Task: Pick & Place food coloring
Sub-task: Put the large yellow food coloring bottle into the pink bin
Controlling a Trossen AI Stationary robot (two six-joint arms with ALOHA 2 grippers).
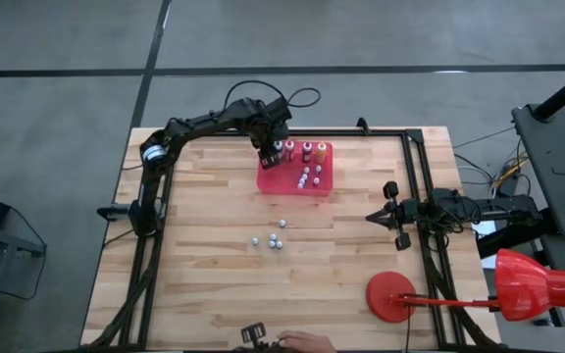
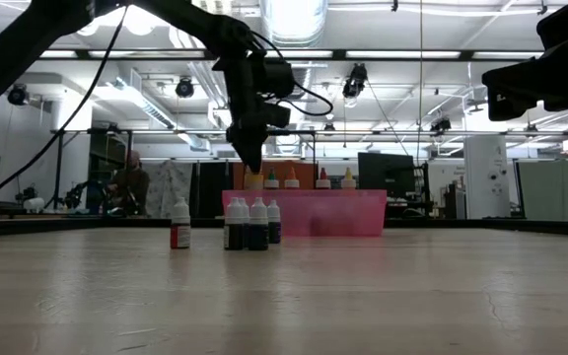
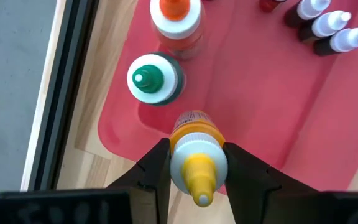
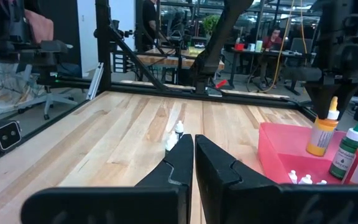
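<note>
Left gripper [image 3: 194, 163] clamped on a yellow-capped food coloring bottle [image 3: 194, 155], one finger on each side of the cap's shoulder, orange body hanging straight down between them. Bottle's long axis upright, in line with the gripper's downward reach. Poised over the far left corner of the red tray [image 1: 320, 181], just beside the green-capped bottle [image 3: 151, 78], with the orange-capped bottle [image 3: 174, 15] next along the far row. Whether the base touches the tray floor or hangs just above it: cannot tell. Left arm stretched from the table's left edge across to the tray, wrist bent to point down.

Five small bottles [image 1: 277, 238] standing loose on the bare wood, well nearer than the tray, about mid-table.

Right gripper [image 4: 193, 163] shut and empty, parked at the right edge, well apart from both tray and loose bottles.

Likely next: lower if needed, release, lift clear without knocking the green-capped neighbour.
</note>
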